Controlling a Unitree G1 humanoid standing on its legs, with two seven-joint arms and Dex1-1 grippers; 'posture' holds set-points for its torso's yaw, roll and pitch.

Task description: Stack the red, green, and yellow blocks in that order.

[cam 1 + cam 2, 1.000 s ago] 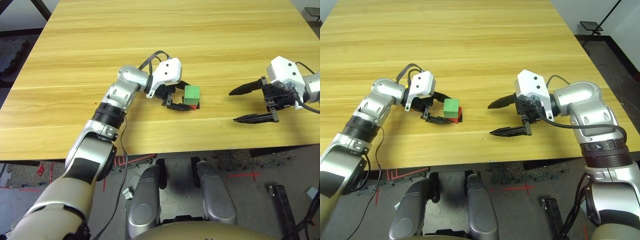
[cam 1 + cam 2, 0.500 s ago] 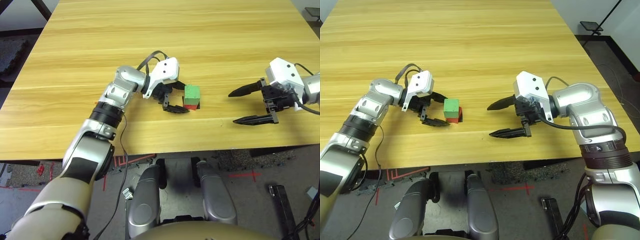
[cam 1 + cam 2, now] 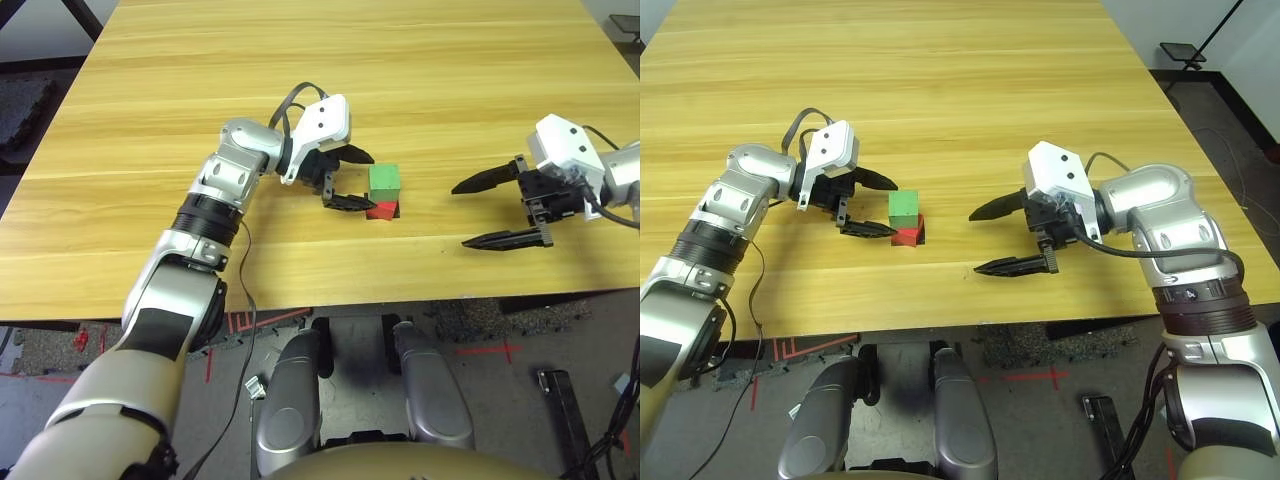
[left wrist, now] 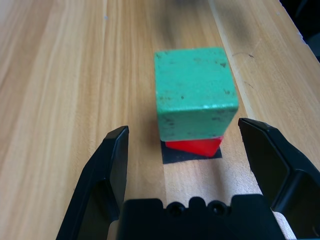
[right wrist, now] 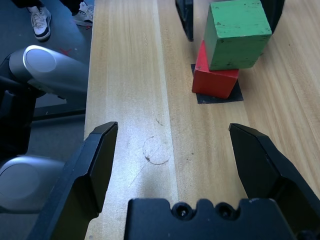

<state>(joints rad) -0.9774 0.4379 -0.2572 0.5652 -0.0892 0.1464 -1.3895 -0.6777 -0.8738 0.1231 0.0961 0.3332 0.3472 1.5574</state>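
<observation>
The green block [image 3: 384, 180] sits on the red block [image 3: 382, 210], slightly askew, near the table's front middle. In the left wrist view the green block [image 4: 195, 92] covers most of the red block [image 4: 194, 146]. My left gripper [image 3: 366, 182] is open just left of the stack, its fingertips level with the green block's near face and not touching it. My right gripper [image 3: 460, 216] stands open to the right of the stack, a hand's width away, nothing between its fingers. The yellow block is out of view.
A flat black square patch [image 5: 220, 96] lies under the red block. The wooden table [image 3: 300, 60] stretches bare behind the stack. Its front edge [image 3: 350, 290] runs close below both grippers.
My left gripper has drawn back to the left, away from the stack, with its fingers still open. The green block has moved slightly back on the red block. The right gripper has edged slightly left.
</observation>
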